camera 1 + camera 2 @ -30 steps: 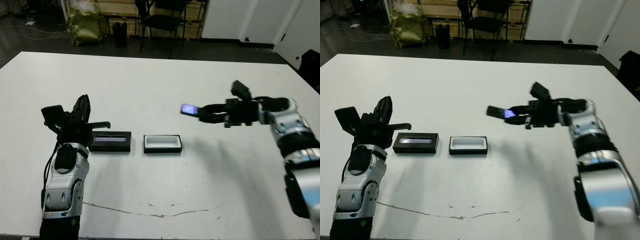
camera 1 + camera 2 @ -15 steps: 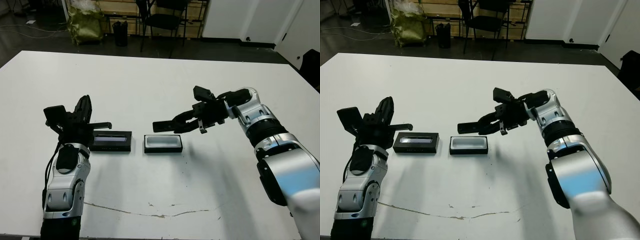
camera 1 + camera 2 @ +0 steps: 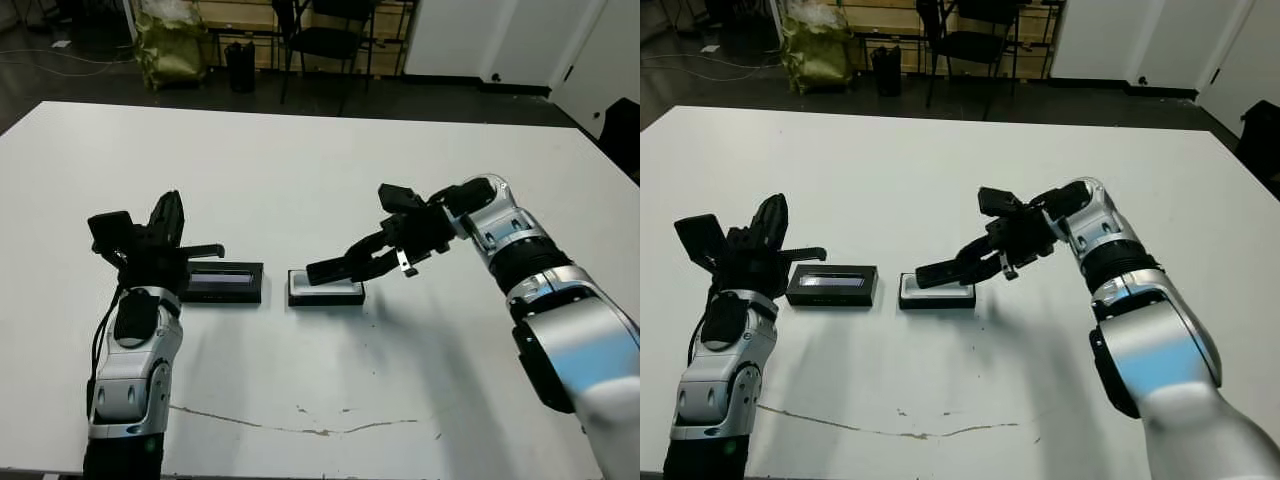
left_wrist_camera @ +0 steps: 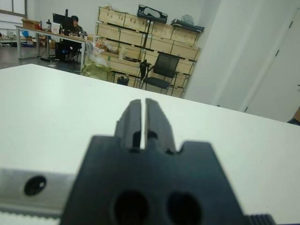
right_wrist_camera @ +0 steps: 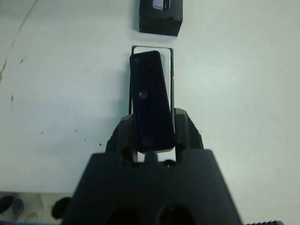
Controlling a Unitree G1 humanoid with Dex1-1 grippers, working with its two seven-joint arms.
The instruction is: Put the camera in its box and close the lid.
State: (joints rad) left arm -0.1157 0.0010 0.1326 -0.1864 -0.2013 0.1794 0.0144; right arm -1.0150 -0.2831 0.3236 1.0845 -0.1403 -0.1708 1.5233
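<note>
My right gripper [image 3: 388,254] is shut on one end of the camera [image 3: 336,266], a slim black bar. The camera slopes down toward the box [image 3: 326,293], a shallow black tray with white lining, and its free end hangs just over the tray. In the right wrist view the camera [image 5: 150,96] lines up lengthwise over the box [image 5: 172,70], covering most of the lining. The lid [image 3: 222,282], black with a pale strip, lies flat just left of the box. My left gripper [image 3: 168,210] is shut, points upward beside the lid and holds nothing.
The white table [image 3: 400,150] stretches wide around the items. A thin crack line [image 3: 300,428] runs near its front edge. Chairs, a bag and wooden crates stand beyond the far edge. A person [image 4: 74,21] sits at a distant desk.
My right gripper has carried the camera leftward from the table's right side and lowered it, tilted, over the box. The left arm, lid and box have stayed put.
</note>
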